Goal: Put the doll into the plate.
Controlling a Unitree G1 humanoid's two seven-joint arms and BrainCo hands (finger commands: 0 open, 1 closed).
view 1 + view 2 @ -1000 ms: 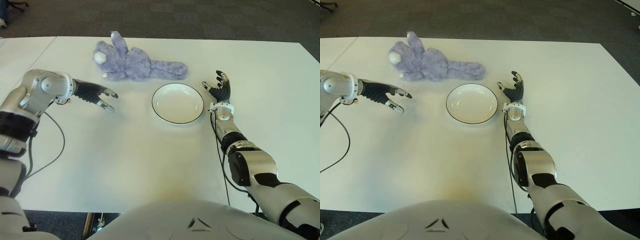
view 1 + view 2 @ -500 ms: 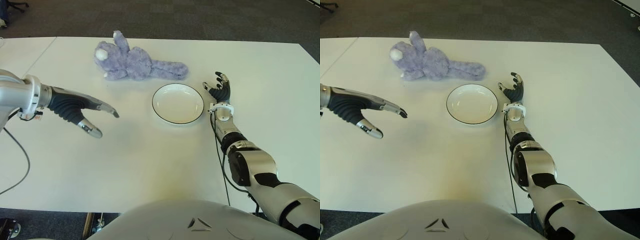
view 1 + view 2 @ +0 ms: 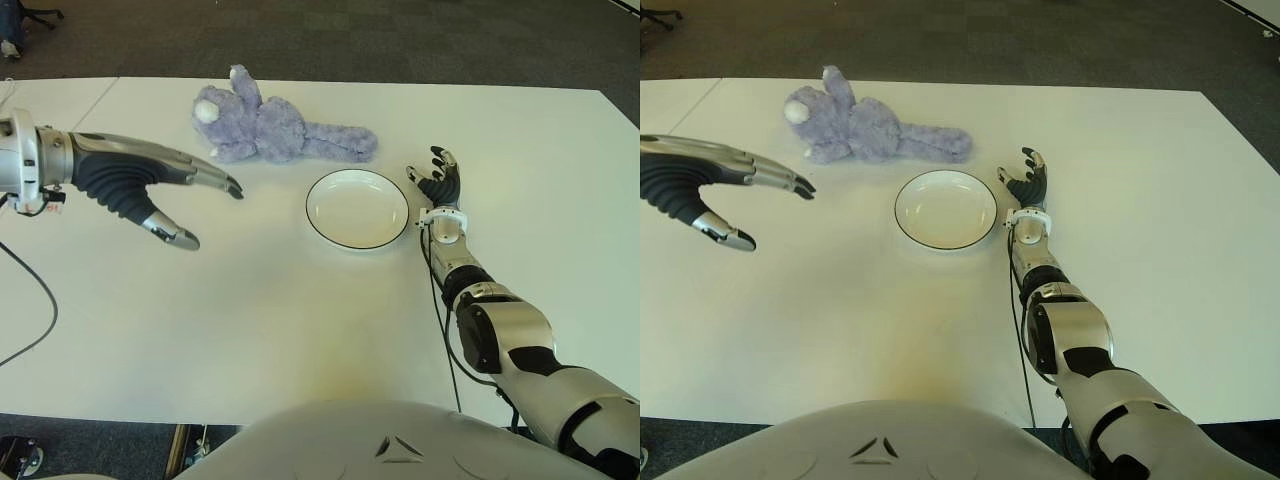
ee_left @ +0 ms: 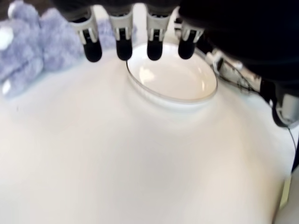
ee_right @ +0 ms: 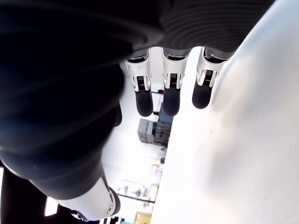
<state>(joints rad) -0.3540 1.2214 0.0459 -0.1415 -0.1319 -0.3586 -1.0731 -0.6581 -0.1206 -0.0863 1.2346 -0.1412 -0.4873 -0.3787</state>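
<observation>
A purple plush doll (image 3: 275, 129) lies on its side on the white table (image 3: 300, 310), its head toward my left. Just in front of its legs sits an empty white plate (image 3: 357, 207) with a dark rim. My left hand (image 3: 190, 205) hovers above the table to the left of the plate and in front of the doll's head, fingers spread, holding nothing. In its wrist view the fingertips (image 4: 124, 49) point at the plate (image 4: 173, 79) and the doll (image 4: 32, 51). My right hand (image 3: 436, 180) shows just right of the plate, fingers relaxed and empty.
Dark carpet floor (image 3: 400, 40) lies beyond the table's far edge. A black cable (image 3: 40, 300) hangs from my left arm over the table's left part. A seam (image 3: 95, 105) splits the table at the far left.
My left hand has risen, fingers staying spread. The right hand, doll and plate have not moved.
</observation>
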